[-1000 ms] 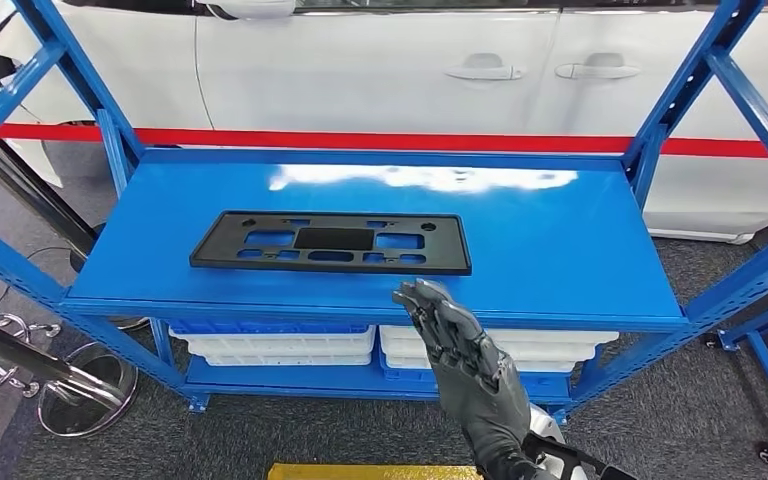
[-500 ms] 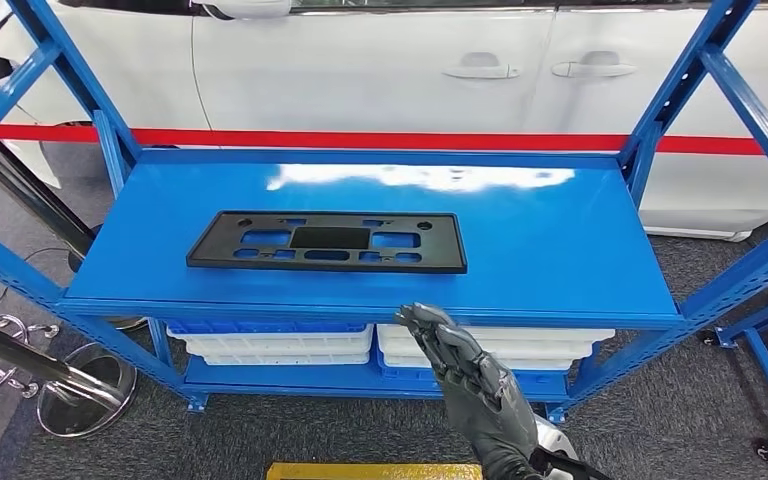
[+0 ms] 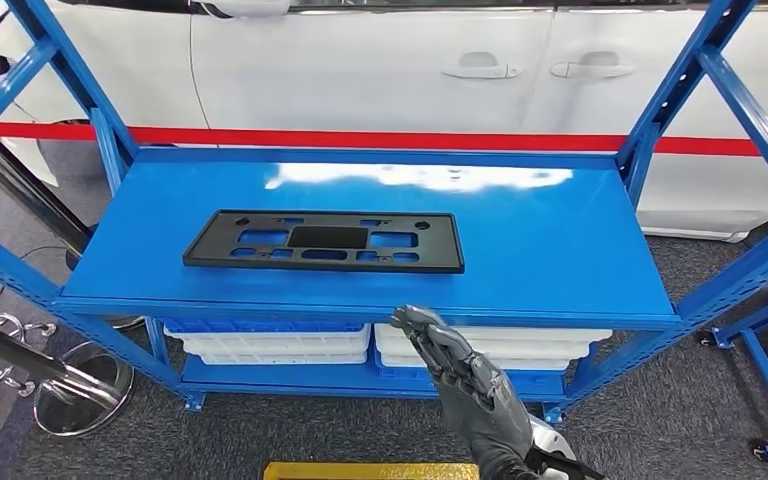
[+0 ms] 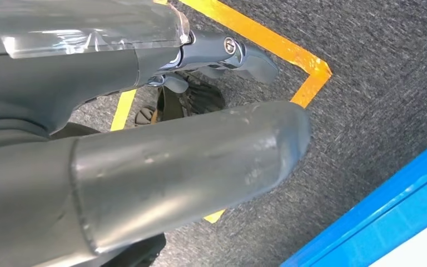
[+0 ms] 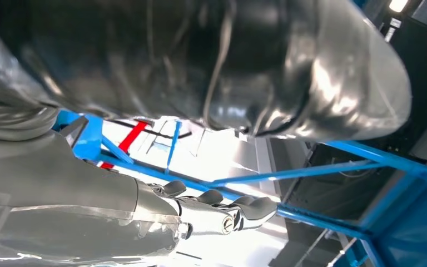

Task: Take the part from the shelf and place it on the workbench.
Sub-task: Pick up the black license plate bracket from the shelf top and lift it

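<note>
The part, a flat black rectangular frame with cut-outs (image 3: 323, 241), lies on the blue top shelf (image 3: 550, 240), left of centre. My right hand (image 3: 465, 385) is raised in front of the shelf's front edge, below the part's right end and apart from it, fingers stretched out and holding nothing. In the right wrist view its fingers (image 5: 222, 208) also lie extended and empty. My left hand (image 4: 144, 167) hangs over grey carpet in the left wrist view, thumb and fingers straight, nothing in it.
White and blue bins (image 3: 270, 343) fill the lower shelf. A white car (image 3: 360, 70) stands behind the blue rack, whose slanted braces (image 3: 730, 90) flank the shelf. Yellow floor tape (image 3: 370, 470) runs at my feet. A chrome stand base (image 3: 80, 390) sits at the lower left.
My right hand has sunk slightly and stayed at the shelf's front edge. The part has not moved.
</note>
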{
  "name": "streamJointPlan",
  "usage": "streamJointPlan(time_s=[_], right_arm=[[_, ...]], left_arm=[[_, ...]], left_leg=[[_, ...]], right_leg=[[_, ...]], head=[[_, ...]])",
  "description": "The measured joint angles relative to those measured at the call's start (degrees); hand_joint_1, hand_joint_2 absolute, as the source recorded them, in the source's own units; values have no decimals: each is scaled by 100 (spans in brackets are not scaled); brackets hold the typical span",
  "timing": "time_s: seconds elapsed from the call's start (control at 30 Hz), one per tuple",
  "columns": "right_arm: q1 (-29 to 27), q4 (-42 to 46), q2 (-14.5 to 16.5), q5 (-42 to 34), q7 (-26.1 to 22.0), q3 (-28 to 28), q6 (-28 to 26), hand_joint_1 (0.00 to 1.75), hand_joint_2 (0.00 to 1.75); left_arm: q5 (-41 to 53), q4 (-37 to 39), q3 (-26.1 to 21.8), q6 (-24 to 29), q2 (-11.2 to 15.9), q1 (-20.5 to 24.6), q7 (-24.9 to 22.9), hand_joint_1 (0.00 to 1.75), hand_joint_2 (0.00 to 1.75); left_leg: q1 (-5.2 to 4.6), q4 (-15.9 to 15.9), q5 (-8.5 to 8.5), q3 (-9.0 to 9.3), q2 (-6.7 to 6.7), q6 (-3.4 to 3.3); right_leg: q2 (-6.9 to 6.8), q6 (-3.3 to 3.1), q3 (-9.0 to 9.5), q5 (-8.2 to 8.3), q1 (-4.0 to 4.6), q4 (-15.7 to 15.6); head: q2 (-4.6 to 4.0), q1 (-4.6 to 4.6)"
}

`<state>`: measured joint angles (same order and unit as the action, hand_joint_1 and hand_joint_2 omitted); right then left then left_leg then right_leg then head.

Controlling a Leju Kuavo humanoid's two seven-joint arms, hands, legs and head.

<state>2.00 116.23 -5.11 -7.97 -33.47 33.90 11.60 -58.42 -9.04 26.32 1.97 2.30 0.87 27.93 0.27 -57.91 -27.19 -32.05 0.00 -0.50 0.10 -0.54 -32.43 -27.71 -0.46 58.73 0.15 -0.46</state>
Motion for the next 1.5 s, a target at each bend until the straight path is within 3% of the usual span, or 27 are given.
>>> streamJointPlan(time_s=[0.1,0.2,0.23,0.27,0.3,0.33,0.4,0.43,0.47,0.6,0.67,0.73,0.77,0.8,0.83,0.9,0.97,1.07,1.13,1.23,1.27,1.3,1.33,1.43,1.5], right_arm=[[-7,-3,-25,-1,4,0,10,0,0],[-30,-13,-73,-3,7,0,19,0,0],[-45,-20,-87,-3,8,0,24,0,0],[-59,-26,-100,-3,8,0,36,0,0],[-68,-30,-109,-3,9,0,51,0,0],[-74,-32,-115,-3,9,0,68,0,0],[-75,-33,-123,-3,9,0,91,0,0],[-76,-32,-126,-3,7,0,95,0,0],[-80,-32,-129,-2,3,0,97,0,0],[-100,-30,-132,8,-10,-4,121,0,0],[-104,-31,-132,16,-19,-8,135,0,0],[-114,-34,-133,19,-23,-16,152,0,0],[-121,-38,-134,22,-23,-21,165,0,0],[-127,-41,-135,26,-24,-26,174,0,0],[-133,-44,-136,31,-25,-31,183,0,0],[-140,-45,-136,45,-28,-48,193,0,0],[-144,-45,-136,60,-31,-64,195,0,0],[-150,-45,-137,75,-34,-82,195,0,0],[-158,-43,-139,82,-41,-103,195,0,0],[-193,-45,-152,95,-51,-132,196,0,0],[-208,-48,-160,97,-51,-137,196,0,0],[-220,-49,-167,99,-51,-141,197,0,0],[-226,-51,-173,103,-51,-144,199,0,0],[-228,-52,-180,121,-57,-154,212,0,0],[-233,-51,-184,129,-66,-157,220,0,0]], left_arm=[[-21,0,0,-2,-15,-11,6,0,0],[-29,0,-2,-2,-28,0,7,0,0],[-30,1,-2,-3,-30,-1,7,0,0],[-32,1,-2,-4,-31,-2,7,0,0],[-34,1,-2,-6,-36,-3,7,0,0],[-36,1,-2,-9,-42,-2,8,0,0],[-39,0,-2,-14,-59,2,10,0,0],[-40,-1,-2,-16,-64,4,12,0,0],[-42,-1,-2,-18,-68,6,15,0,0],[-46,0,-2,-38,-71,15,25,0,0],[-48,-1,-2,-55,-78,18,25,0,0],[-50,-1,-2,-71,-84,16,26,0,0],[-54,0,-2,-74,-85,13,26,0,0],[-58,1,-2,-77,-85,10,27,0,0],[-61,1,-2,-80,-86,9,27,0,0],[-65,1,-2,-87,-85,16,27,0,0],[-66,0,-2,-93,-86,29,30,0,0],[-78,-1,-2,-96,-90,35,37,0,0],[-87,-1,-2,-99,-98,36,40,0,0],[-90,-1,-2,-103,-103,42,42,0,0],[-90,-1,-2,-103,-104,40,42,0,0],[-90,-1,-2,-103,-107,39,42,0,0],[-91,-1,-2,-104,-112,39,42,0,0],[-96,-1,-2,-108,-130,43,45,0,0],[-98,-1,-2,-115,-132,46,54,0,0]], left_leg=[[42,68,54,20,7,-90],[43,93,73,24,21,-158],[38,91,71,22,22,-164],[34,89,69,23,22,-165],[33,85,65,27,20,-163],[33,79,59,34,16,-157],[21,53,34,41,9,-126],[10,37,22,35,5,-103],[1,25,13,25,5,-77],[9,-70,-70,-19,7,42],[30,-537,-358,-227,6,97],[39,-1289,-699,-578,7,137],[42,-1543,-764,-701,7,147],[42,-1592,-715,-729,7,147],[42,-1410,-560,-646,7,137],[33,-628,-175,-264,6,88],[8,-81,-14,0,2,34],[0,37,2,39,-1,-41],[34,99,41,62,10,-118],[39,123,54,68,21,-181],[36,122,50,69,21,-182],[36,119,45,74,20,-180],[38,115,37,85,16,-171],[30,70,-21,116,1,-108],[7,43,-51,106,0,-48]], right_leg=[[-1,88,-44,-111,-2,123],[-2,140,-465,-614,-22,1038],[-2,147,-625,-731,-27,1362],[-2,150,-712,-746,-29,1529],[-3,147,-697,-648,-29,1485],[-4,137,-579,-461,-29,1233],[-5,101,-217,-95,-19,486],[-4,81,-94,-8,-9,217],[0,63,-36,14,2,73],[10,-40,-25,23,-10,-17],[-6,-98,-8,35,-25,-44],[-15,-126,-11,28,-15,-38],[-14,-133,-12,23,-10,-29],[-11,-136,-11,16,-7,-21],[-6,-134,-4,9,-5,-13],[4,-113,22,-11,5,-5],[9,-70,27,-22,22,2],[8,14,26,-20,21,-13],[6,66,-38,-160,22,160],[4,127,-518,-679,-7,1174],[4,143,-669,-761,-20,1465],[2,155,-732,-728,-31,1563],[0,162,-682,-583,-42,1435],[-6,139,-187,-44,-55,359],[3,95,-57,11,-38,46]], head=[[0,1],[0,2],[0,2],[0,2],[0,2],[0,2],[0,2],[0,1],[0,1],[0,0],[0,0],[0,0],[0,0],[0,0],[0,0],[0,1],[0,1],[0,1],[0,1],[0,1],[0,2],[0,2],[0,2],[0,2],[0,1]])
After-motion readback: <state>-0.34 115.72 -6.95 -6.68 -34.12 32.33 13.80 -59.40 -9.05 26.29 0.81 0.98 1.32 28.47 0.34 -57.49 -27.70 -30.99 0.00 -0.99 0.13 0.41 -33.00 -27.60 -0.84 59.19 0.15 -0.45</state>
